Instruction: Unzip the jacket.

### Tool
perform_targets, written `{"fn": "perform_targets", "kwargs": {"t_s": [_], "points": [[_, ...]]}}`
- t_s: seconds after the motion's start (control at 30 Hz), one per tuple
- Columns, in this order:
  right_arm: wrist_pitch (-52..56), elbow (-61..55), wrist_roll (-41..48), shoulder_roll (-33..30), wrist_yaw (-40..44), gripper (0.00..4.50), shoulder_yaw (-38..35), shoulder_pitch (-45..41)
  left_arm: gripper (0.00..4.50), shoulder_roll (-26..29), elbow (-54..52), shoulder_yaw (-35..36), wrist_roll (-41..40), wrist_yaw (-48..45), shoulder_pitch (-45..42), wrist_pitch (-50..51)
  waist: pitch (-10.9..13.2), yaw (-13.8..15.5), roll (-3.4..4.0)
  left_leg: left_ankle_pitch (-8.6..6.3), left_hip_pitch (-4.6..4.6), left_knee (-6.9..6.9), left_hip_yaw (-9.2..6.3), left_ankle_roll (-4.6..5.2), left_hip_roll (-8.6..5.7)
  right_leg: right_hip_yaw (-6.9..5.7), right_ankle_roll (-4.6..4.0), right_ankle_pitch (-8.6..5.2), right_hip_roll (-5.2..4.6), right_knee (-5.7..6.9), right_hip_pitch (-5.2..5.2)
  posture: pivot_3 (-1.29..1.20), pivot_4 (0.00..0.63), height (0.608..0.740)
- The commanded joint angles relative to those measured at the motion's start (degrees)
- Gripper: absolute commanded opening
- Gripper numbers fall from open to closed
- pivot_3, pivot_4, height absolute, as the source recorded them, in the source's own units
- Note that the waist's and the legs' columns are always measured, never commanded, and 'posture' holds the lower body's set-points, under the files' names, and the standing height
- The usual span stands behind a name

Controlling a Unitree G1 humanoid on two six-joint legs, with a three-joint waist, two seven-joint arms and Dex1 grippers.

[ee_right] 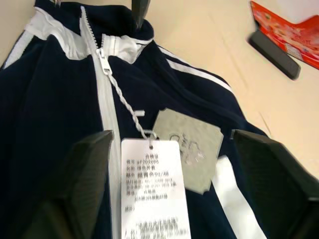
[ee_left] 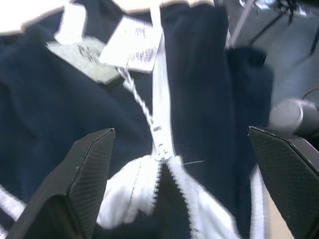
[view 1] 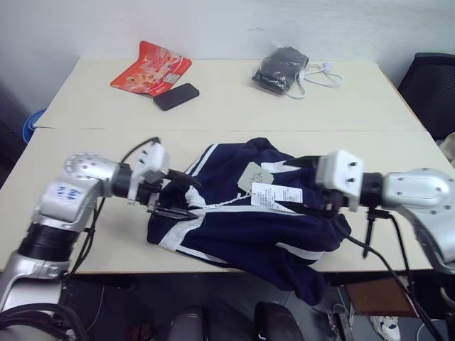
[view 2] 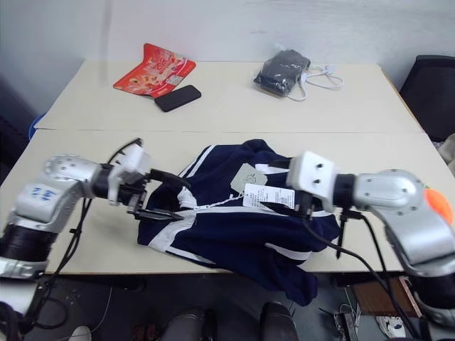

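The navy-blue jacket (view 1: pixel 245 231) with white stripes lies crumpled on the near table, its lower part hanging over the front edge. The white zipper (ee_left: pixel 160 94) is closed most of the way, with the pull (ee_left: pixel 161 148) a little short of its top. A cord joins the pull to the white paper tags (ee_right: pixel 152 191). At the collar end, my left gripper (view 1: pixel 183 197) stands open, its fingers (ee_left: pixel 84 179) wide on either side of the pull. My right gripper (ee_right: pixel 172 134) is open just above the tags, nothing between its fingers (ee_right: pixel 269 169).
On the far table lie a red snack packet (view 1: pixel 151 67), a black phone (view 1: pixel 176 96) and a small black bundle with a white cable (view 1: pixel 281 69). A black chair (view 1: pixel 434 89) stands at the far right. Bare tabletop (view 1: pixel 106 142) surrounds the jacket.
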Motion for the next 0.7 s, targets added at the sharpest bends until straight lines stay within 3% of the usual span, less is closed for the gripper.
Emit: {"fn": "perform_targets", "kwargs": {"t_s": [0.03, 0.1, 0.37, 0.7], "points": [[-3.91, 3.75, -4.94, 2.03, 0.17, 2.54, 3.64, -3.79, 4.50, -2.34, 6.54, -1.75, 5.51, -0.82, -3.48, -7.82, 0.00, -0.02, 0.00, 0.00, 0.00, 0.01, 0.00, 0.00, 0.00, -0.01, 0.00, 0.00, 0.00, 0.00, 0.00, 0.00, 0.150, 0.740], [-4.59, 5.66, -6.22, 3.27, 0.84, 1.85, 5.23, -5.42, 4.50, -4.94, 10.28, -2.13, 6.60, -1.15, -5.18, -9.72, 0.00, 0.10, 0.00, 0.00, -0.05, 0.02, -0.02, 0.00, 0.00, -0.04, 0.00, 0.00, -0.01, 0.00, -0.01, 0.00, 0.150, 0.740], [-8.04, 10.50, -10.15, 4.32, 2.94, 1.85, 7.11, -8.28, 4.50, -10.52, 15.76, -2.92, 9.35, -3.81, -6.87, -13.13, 0.01, -0.08, -0.02, 0.01, -0.07, 0.07, -0.08, 0.01, 0.00, -0.09, 0.01, 0.01, -0.02, 0.03, -0.01, 0.00, 0.150, 0.740], [-5.53, 6.19, -12.07, 2.84, 0.23, 1.85, 3.76, -2.35, 4.50, -13.28, 23.22, -5.00, 15.52, -1.57, -5.37, -19.73, 0.01, 0.07, -0.02, 0.01, -0.06, 0.08, -0.10, 0.01, 0.00, -0.10, 0.01, 0.01, -0.03, 0.03, 0.01, 0.00, 0.150, 0.740]]}}
